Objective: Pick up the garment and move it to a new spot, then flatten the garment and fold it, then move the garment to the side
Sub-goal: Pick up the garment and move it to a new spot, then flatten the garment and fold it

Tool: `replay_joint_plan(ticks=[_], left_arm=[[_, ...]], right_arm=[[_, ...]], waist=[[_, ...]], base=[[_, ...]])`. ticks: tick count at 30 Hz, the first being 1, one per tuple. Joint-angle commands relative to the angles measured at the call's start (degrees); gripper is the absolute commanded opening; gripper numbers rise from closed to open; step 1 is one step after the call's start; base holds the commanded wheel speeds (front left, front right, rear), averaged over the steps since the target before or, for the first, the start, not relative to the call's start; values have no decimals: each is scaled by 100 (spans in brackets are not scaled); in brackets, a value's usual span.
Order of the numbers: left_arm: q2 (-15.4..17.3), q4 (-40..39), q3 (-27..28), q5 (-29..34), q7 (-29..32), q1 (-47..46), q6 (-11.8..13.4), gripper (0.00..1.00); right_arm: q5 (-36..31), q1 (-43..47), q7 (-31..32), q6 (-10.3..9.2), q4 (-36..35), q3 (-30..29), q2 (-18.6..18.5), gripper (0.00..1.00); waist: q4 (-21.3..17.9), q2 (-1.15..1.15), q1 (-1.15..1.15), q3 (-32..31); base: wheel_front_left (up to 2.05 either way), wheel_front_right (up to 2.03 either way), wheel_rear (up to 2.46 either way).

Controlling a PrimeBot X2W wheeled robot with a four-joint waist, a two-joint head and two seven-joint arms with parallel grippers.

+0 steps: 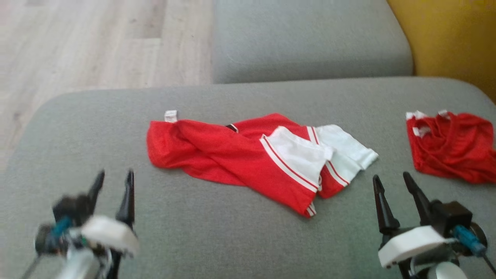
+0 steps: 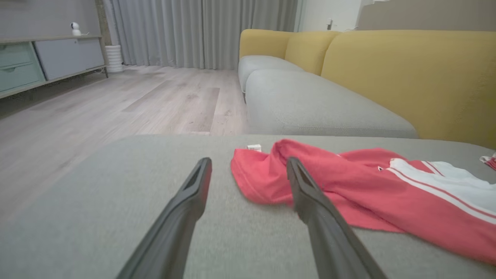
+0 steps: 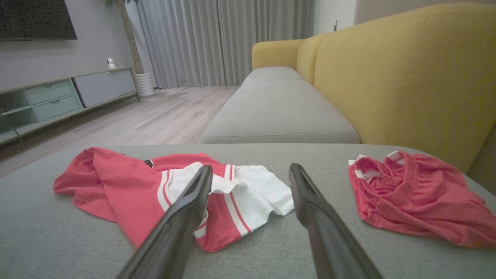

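On the grey fabric seat point(image 1: 232, 232), a crumpled red, white-sleeved jersey point(image 1: 240, 159) lies loose; left gripper point(image 1: 116, 174) and right gripper point(image 1: 390, 176) flank it, spread and empty, seemingly poised for flattening.

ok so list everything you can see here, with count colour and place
jersey: one, red with white sleeves, crumpled mid-cushion
shorts: one, red, right end of the same cushion
near seat cushion: one, grey, under both clothes
far seat cushion: one, grey, beyond it
sofa back: one, yellow, along the right
floor: pale wood, left of the sofa
curtains: grey, far wall
cabinet: one, grey and green, left wall
left gripper: one, dark fingers, open, before the jersey's left end
right gripper: one, dark fingers, open, short of the jersey-shorts gap
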Motion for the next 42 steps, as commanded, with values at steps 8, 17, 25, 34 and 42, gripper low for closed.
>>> replay_joint_plan(ticks=[8, 17, 25, 34, 42], left_arm=[[25, -1339, 294, -21, -173, 1226, 790, 100], [-242, -1834, 346, 117, -214, 1901, 1076, 100], [-246, -1836, 316, 162, -214, 1839, 1057, 100], [-233, -1814, 285, 160, -204, 1809, 1059, 100], [-209, -1840, 275, 178, -195, 1756, 1083, 100]], right_arm=[[219, 192, -147, -4, -57, 55, -27, 100], [416, 345, -391, -4, 237, 138, -27, 100], [429, 212, -491, -4, 467, 209, -27, 100], [412, 117, -563, -4, 582, 201, -27, 100], [399, -79, -518, -4, 592, 177, -27, 100]], waist=[[239, 0, 2, -146], [350, 0, 2, -197], [363, 0, 2, -204], [389, 0, 2, -177], [516, 0, 2, -58]], base=[[0, 0, 0], [0, 0, 0], [0, 0, 0], [0, 0, 0], [0, 0, 0]])
